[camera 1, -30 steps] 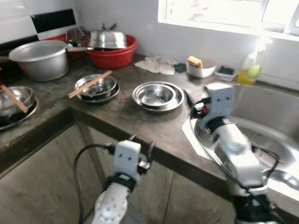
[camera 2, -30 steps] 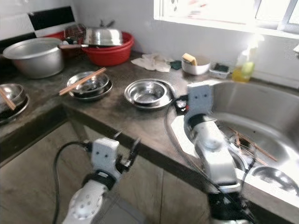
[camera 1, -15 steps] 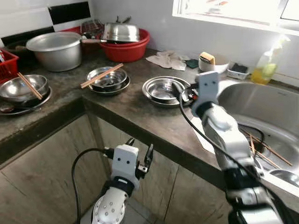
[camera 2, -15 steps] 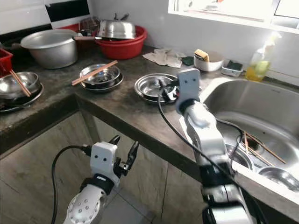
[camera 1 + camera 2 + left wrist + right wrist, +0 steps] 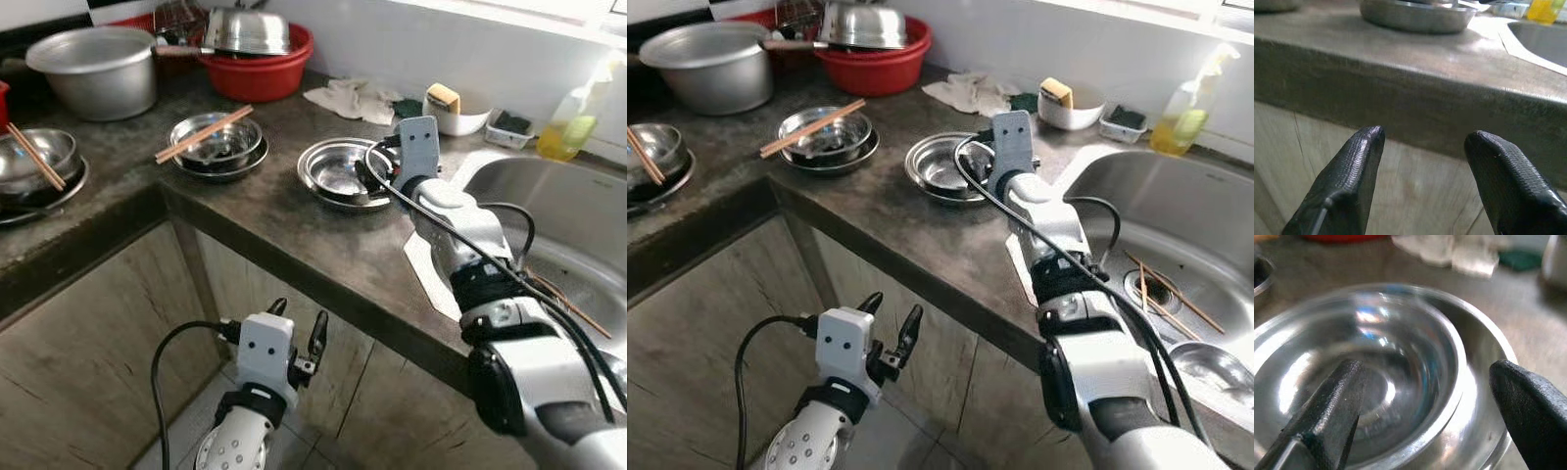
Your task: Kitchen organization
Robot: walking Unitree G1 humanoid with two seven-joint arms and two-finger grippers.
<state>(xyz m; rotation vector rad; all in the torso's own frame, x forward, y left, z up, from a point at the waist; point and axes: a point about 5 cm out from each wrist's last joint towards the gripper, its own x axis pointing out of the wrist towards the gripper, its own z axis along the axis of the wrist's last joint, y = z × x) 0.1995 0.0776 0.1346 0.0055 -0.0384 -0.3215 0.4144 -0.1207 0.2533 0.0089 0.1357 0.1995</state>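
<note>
Two nested steel bowls (image 5: pixel 335 172) sit on the dark countertop (image 5: pixel 294 245) left of the sink. My right gripper (image 5: pixel 374 181) reaches over their right rim. In the right wrist view it is open: one finger (image 5: pixel 1327 416) hangs inside the inner bowl (image 5: pixel 1376 382) and the other stands outside the rim. Nothing is gripped. My left gripper (image 5: pixel 294 328) hangs low in front of the cabinet, open and empty, its fingers (image 5: pixel 1347 181) pointing at the counter edge (image 5: pixel 1425 98).
Steel bowls with chopsticks (image 5: pixel 216 142) stand further left, and another bowl (image 5: pixel 34 166) at the left edge. An aluminium pot (image 5: pixel 93 69) and a red basin (image 5: pixel 260 59) stand at the back. Cloth (image 5: pixel 353 98), sponge bowl (image 5: pixel 456 108), soap bottle (image 5: pixel 573 122) and sink (image 5: pixel 578 245) lie to the right.
The camera has tilted and shifted. My right arm has reached forward and left from the sink's edge to the nested bowls. The left arm stays low.
</note>
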